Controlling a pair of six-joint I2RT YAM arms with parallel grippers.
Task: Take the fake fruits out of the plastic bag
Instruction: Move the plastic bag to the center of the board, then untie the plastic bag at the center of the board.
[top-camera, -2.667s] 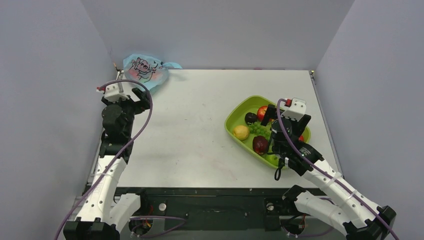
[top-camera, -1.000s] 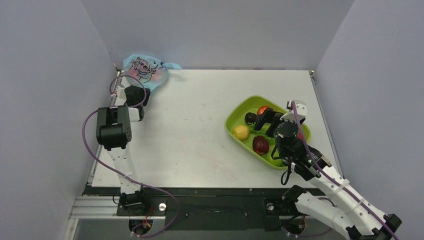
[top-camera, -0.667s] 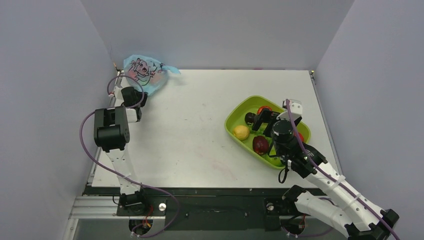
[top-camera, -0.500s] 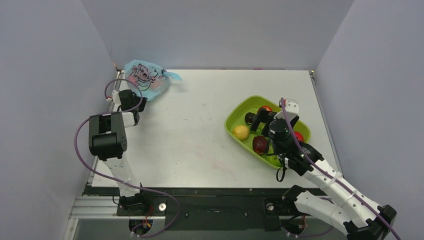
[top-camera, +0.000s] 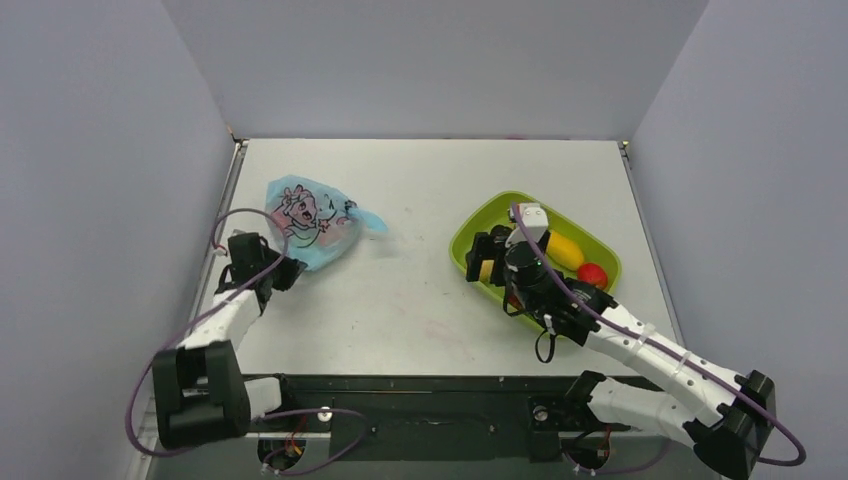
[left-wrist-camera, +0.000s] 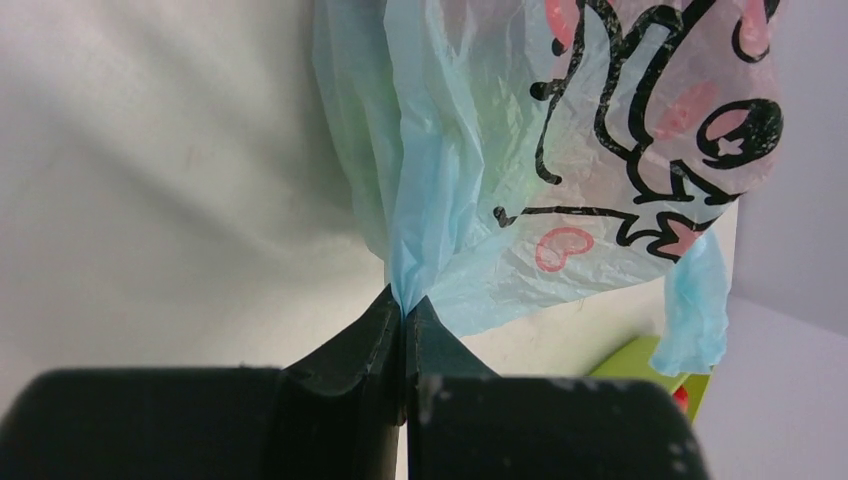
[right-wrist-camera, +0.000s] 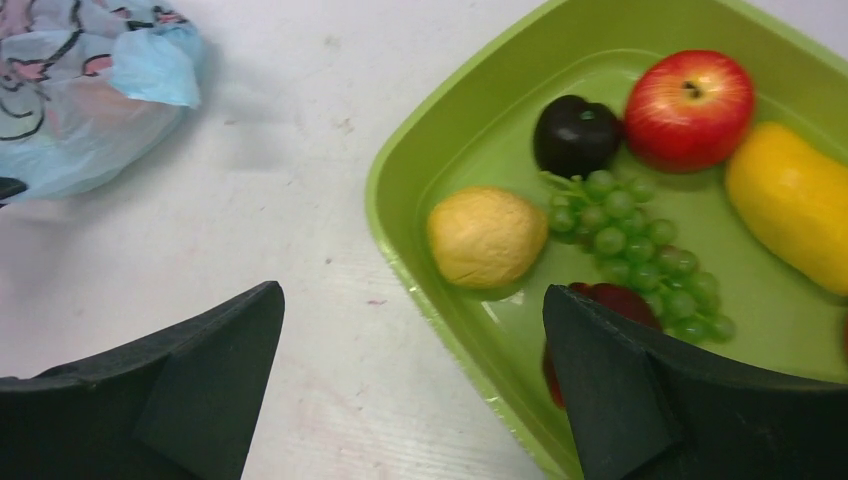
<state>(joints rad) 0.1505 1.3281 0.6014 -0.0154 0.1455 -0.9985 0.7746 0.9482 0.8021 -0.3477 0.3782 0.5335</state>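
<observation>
Left gripper (left-wrist-camera: 405, 312) – fingers pressed together on a gathered pinch of the plastic bag (left-wrist-camera: 560, 150). The pinch is at the bag's near lower edge, and the film fans out from it. The arm lies low along the left side of the table (top-camera: 420, 170).

The bag sits on the table left of centre, well apart from the green tray (top-camera: 478, 222). It is light blue with a black cartoon outline and pink hearts, and one loose blue tail sticks out toward the tray. It looks bulged. From the left wrist a faint green tint shows through the film, but I can't pick out individual fake fruits inside.

Right gripper (right-wrist-camera: 408, 295) – fingers spread wide, holding nothing. It hovers over the tray's left rim, at the side nearest the bag; whether it touches the rim, I can't tell.

Tray contents, from the right wrist:
- lemon (right-wrist-camera: 487, 236) nearest that rim
- green grapes (right-wrist-camera: 630, 240) just beside the lemon, toward the middle
- dark plum (right-wrist-camera: 575, 135) touching the red apple (right-wrist-camera: 690, 95) at the far side
- yellow mango (right-wrist-camera: 790, 215) on the right, just beside the apple
- dark red fruit (right-wrist-camera: 610, 310) at the near side, partly under the grapes and cut off by the right finger

A corner of the tray also shows past the bag in the left wrist view.
</observation>
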